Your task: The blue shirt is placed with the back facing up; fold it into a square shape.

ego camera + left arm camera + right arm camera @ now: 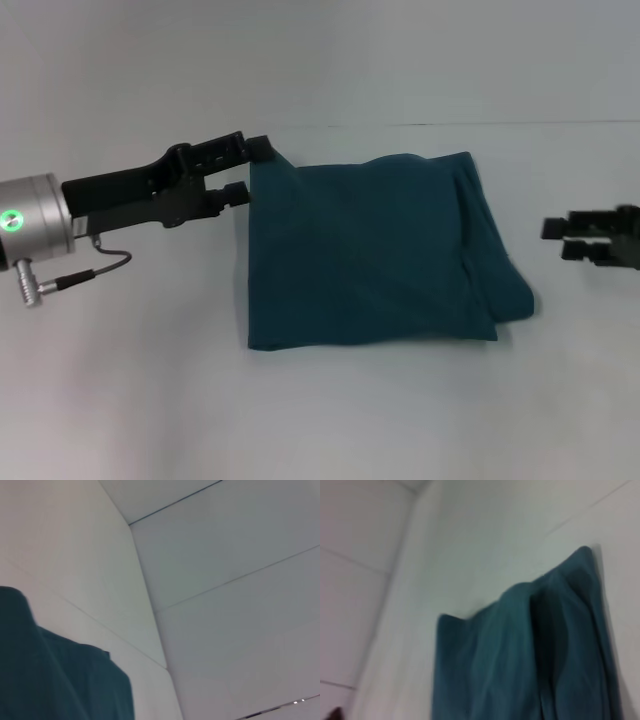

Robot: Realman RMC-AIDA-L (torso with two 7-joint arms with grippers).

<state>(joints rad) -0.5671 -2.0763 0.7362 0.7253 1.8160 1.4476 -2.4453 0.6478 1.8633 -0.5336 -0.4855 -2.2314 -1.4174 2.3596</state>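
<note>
Blue shirt [370, 255] folded roughly square on worktop [130, 400]. Left pincer [255, 170] open at shirt's far-left corner, lifted. Right pincer [552, 238] well right of shirt, grip unclear.

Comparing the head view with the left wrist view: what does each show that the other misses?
Head view only: the left gripper open at the far left corner of the folded dark teal-blue cloth shirt, the right gripper standing apart beside it, and the shirt's whole squarish outline. Left wrist view only: wall panel seams. Both share the shirt and the white table.
</note>
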